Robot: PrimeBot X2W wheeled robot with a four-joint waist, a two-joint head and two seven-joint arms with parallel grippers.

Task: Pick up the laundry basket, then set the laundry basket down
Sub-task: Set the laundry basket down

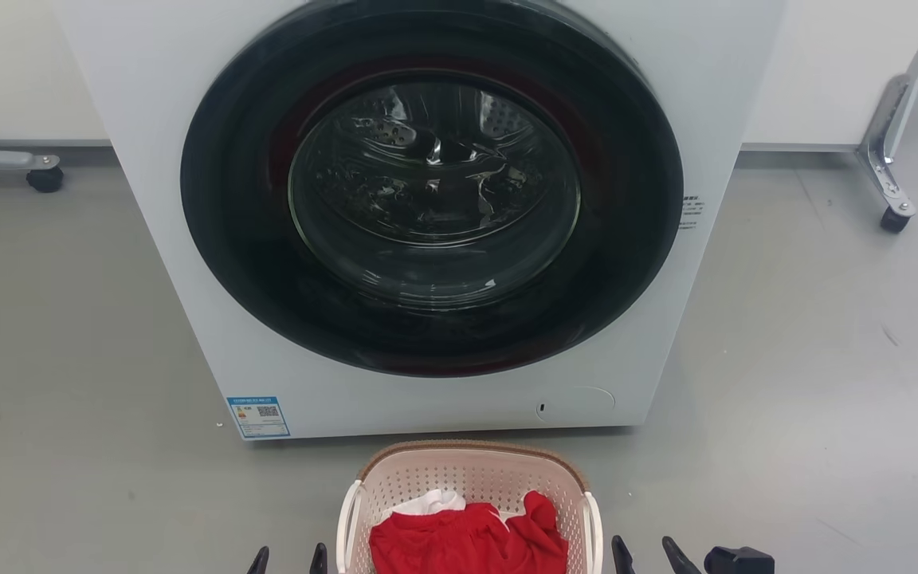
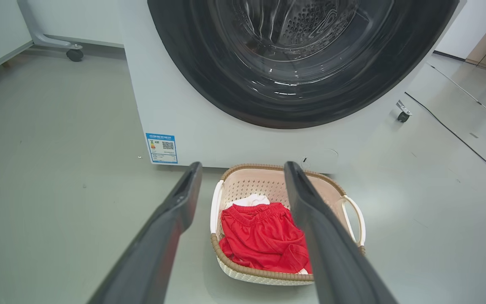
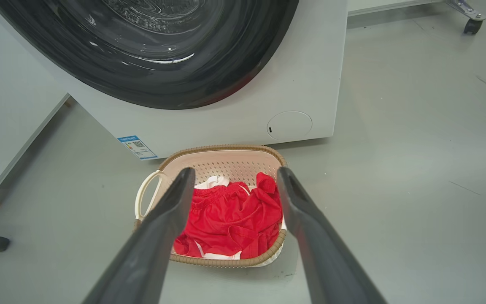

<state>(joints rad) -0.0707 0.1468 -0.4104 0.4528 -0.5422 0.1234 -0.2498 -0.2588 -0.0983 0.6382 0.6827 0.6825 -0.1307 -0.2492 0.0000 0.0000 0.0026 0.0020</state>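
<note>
Laundry basket place: the laundry basket [image 1: 467, 474] stands on the grey floor [image 1: 68, 359], just in front of the washer [image 1: 188, 319] and below the middle of its door, with a narrow strip of floor between them.
Laundry basket attitude: upright, open mouth up, brown rim level.
Laundry basket heading: one handle-free wall faces the washer, the opposite one faces the robot; the white loop handles lie on the robot's left and right sides.
Long axis: in both wrist views the basket [image 2: 260, 181] [image 3: 230, 162] looks close to square from these slanted angles, so I cannot tell whether the longer side runs across or toward the washer.
Contents: a crumpled red garment [image 1: 467, 542] fills most of the basket, with a white cloth [image 1: 431, 502] at its far edge.
Left end effector: the left end effector [image 1: 288, 560] [image 2: 242, 169] is released, fingers spread wide with nothing between them; in the head view its tips sit just left of the left handle.
Right end effector: the right end effector [image 1: 650, 558] [image 3: 234, 173] is likewise released and empty, its tips just right of the right handle.
Contact: no finger can be seen touching the basket.
Washer: the round dark door [image 1: 431, 191] is closed; a blue label [image 1: 258, 416] sits low on the front.
</note>
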